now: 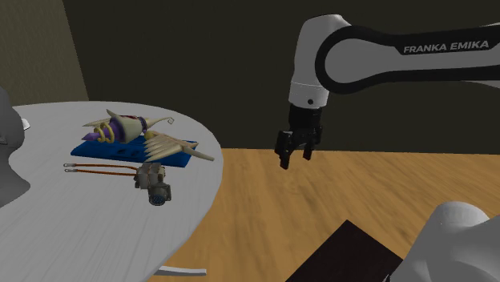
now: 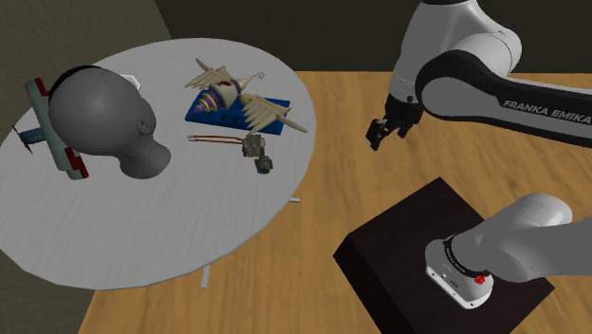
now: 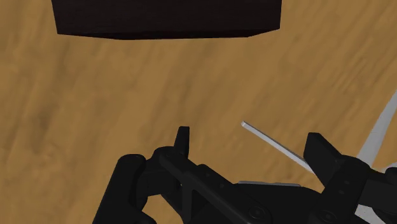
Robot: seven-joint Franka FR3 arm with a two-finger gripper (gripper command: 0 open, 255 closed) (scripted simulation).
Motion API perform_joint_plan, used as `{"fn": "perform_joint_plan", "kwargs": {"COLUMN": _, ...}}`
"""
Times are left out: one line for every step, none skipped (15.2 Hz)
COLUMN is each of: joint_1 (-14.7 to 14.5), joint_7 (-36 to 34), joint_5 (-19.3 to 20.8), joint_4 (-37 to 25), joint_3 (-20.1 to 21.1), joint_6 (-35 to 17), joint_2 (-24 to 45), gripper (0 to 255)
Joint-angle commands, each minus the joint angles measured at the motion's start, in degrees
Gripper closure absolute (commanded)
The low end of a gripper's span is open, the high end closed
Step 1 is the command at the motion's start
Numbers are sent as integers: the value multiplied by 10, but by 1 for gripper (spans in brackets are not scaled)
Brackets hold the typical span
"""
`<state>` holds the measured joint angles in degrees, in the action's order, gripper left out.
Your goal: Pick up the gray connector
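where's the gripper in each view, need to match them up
Shoulder view: the gripper, open, hangs right of centre over the wooden floor, beside the white table.
Second exterior view: upper right, just off the table's right edge.
Wrist view: it faces the floor.
Shared landmark: the dark stand.

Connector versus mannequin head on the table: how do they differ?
The connector is small and trails orange wires; the head is far larger and wears a dark band. The connector lies nearer the open gripper; the head sits farther off. Both are gray and rest on the white table.
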<state>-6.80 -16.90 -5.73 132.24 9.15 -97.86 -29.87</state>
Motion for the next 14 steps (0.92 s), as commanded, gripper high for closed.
{"fn": "perform_joint_plan", "kwargs": {"joint_1": -7, "joint_7": -24, "joint_5": -8, "joint_4": -22, "joint_3": 20, "joint_6": -13, "joint_2": 30, "gripper": 0}}
{"fn": "perform_joint_plan", "kwargs": {"joint_1": -10, "joint_7": -35, "joint_5": -10, "joint_4": -34, "joint_3": 29, "joint_6": -19, "joint_2": 46, "gripper": 0}}
{"fn": "perform_joint_plan", "kwargs": {"joint_1": -13, "joint_7": -46, "joint_5": -11, "joint_4": -47, "joint_3": 38, "joint_6": -24, "joint_2": 62, "gripper": 0}}
{"fn": "perform_joint_plan", "kwargs": {"joint_1": -15, "joint_7": -57, "joint_5": -12, "joint_4": -60, "joint_3": 47, "joint_6": -29, "joint_2": 79, "gripper": 0}}
{"fn": "perform_joint_plan", "kwargs": {"joint_1": -18, "joint_7": -68, "joint_5": -12, "joint_4": -74, "joint_3": 56, "joint_6": -34, "joint_2": 95, "gripper": 0}}
{"fn": "perform_joint_plan", "kwargs": {"joint_1": -20, "joint_7": -79, "joint_5": -11, "joint_4": -89, "joint_3": 65, "joint_6": -39, "joint_2": 113, "gripper": 0}}
{"fn": "perform_joint_plan", "kwargs": {"joint_1": -23, "joint_7": -91, "joint_5": -10, "joint_4": -104, "joint_3": 74, "joint_6": -43, "joint_2": 130, "gripper": 0}}
{"fn": "perform_joint_plan", "kwargs": {"joint_1": -25, "joint_7": -103, "joint_5": -7, "joint_4": -120, "joint_3": 82, "joint_6": -46, "joint_2": 148, "gripper": 0}}
{"fn": "perform_joint_plan", "kwargs": {"joint_1": -28, "joint_7": -114, "joint_5": -4, "joint_4": -136, "joint_3": 90, "joint_6": -50, "joint_2": 166, "gripper": 0}}
{"fn": "perform_joint_plan", "kwargs": {"joint_1": -31, "joint_7": -126, "joint_5": 0, "joint_4": -153, "joint_3": 98, "joint_6": -52, "joint_2": 184, "gripper": 0}}
{"fn": "perform_joint_plan", "kwargs": {"joint_1": -34, "joint_7": -138, "joint_5": 4, "joint_4": -171, "joint_3": 106, "joint_6": -55, "joint_2": 203, "gripper": 0}}
{"fn": "perform_joint_plan", "kwargs": {"joint_1": -37, "joint_7": -151, "joint_5": 10, "joint_4": -190, "joint_3": 114, "joint_6": -56, "joint_2": 222, "gripper": 0}}
{"fn": "perform_joint_plan", "kwargs": {"joint_1": -40, "joint_7": -163, "joint_5": 16, "joint_4": -209, "joint_3": 121, "joint_6": -57, "joint_2": 242, "gripper": 0}}
{"fn": "perform_joint_plan", "kwargs": {"joint_1": -44, "joint_7": -175, "joint_5": 23, "joint_4": -229, "joint_3": 127, "joint_6": -58, "joint_2": 262, "gripper": 0}}
